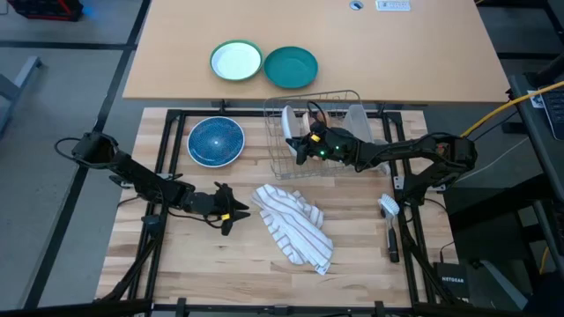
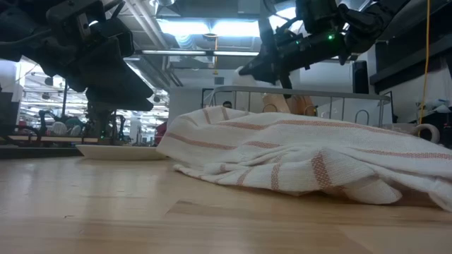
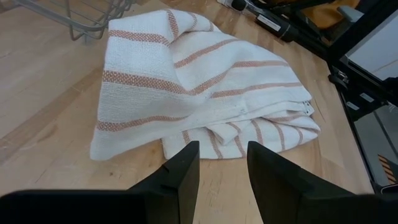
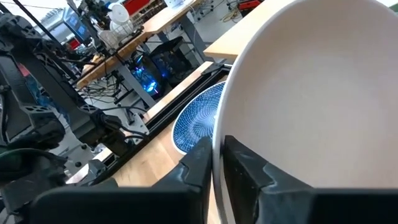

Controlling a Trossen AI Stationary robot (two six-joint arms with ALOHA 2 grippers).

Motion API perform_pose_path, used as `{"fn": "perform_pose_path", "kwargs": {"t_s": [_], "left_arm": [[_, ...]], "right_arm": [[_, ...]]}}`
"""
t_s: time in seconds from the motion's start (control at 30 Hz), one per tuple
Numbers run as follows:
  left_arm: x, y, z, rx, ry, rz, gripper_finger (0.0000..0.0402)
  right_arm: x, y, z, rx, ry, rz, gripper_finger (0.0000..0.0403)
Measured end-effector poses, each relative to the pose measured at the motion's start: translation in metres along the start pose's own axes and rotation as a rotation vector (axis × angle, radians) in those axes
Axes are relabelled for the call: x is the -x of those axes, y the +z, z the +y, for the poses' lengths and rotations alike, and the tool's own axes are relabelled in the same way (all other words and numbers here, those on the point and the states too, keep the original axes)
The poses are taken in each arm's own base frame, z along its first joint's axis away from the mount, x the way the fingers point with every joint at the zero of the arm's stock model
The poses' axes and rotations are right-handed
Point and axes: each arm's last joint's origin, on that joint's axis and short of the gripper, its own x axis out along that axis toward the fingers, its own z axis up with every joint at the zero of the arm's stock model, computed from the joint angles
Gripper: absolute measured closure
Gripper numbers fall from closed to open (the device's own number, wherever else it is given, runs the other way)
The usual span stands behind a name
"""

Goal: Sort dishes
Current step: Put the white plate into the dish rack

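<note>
One wooden table (image 1: 176,255) (striped towel (image 1: 295,227) atop)

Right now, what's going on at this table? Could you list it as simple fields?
Right gripper: over the wire rack, shut on the white plate's rim
Left gripper: open, near the striped towel
Blue plate: flat on the table, left of the rack
Far table: teal plate, green-rimmed plate
</note>
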Motion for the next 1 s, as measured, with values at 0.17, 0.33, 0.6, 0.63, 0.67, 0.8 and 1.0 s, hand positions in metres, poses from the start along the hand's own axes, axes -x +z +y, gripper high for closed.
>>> {"fn": "perform_pose_path", "kwargs": {"t_s": [0.17, 0.33, 0.6, 0.63, 0.67, 0.8, 1.0], "left_arm": [[0.000, 0.000, 0.000, -0.001, 0.000, 0.000, 0.0277], [0.000, 0.000, 0.000, -0.001, 0.000, 0.000, 0.0276], [0.000, 0.000, 0.000, 0.000, 0.001, 0.000, 0.0277], [0.000, 0.000, 0.000, -0.001, 0.001, 0.000, 0.0276], [0.000, 0.000, 0.000, -0.001, 0.001, 0.000, 0.0277], [0.000, 0.000, 0.000, -0.001, 0.001, 0.000, 0.0277], [0.000, 0.000, 0.000, -0.001, 0.001, 0.000, 0.0277]], "right_arm": [[0.000, -0.001, 0.000, 0.002, 0.016, 0.022, 0.0326], [0.000, -0.002, 0.000, 0.002, 0.022, 0.027, 0.0289], [0.000, -0.001, -0.003, -0.001, 0.072, 0.077, 0.0263], [-0.001, -0.001, -0.005, -0.001, 0.089, 0.102, 0.0264], [-0.001, -0.001, -0.007, 0.010, 0.103, 0.126, 0.0265], [0.000, -0.003, -0.009, 0.041, 0.109, 0.158, 0.0266], [0.003, 0.001, -0.011, 0.083, 0.087, 0.163, 0.0267]]}}
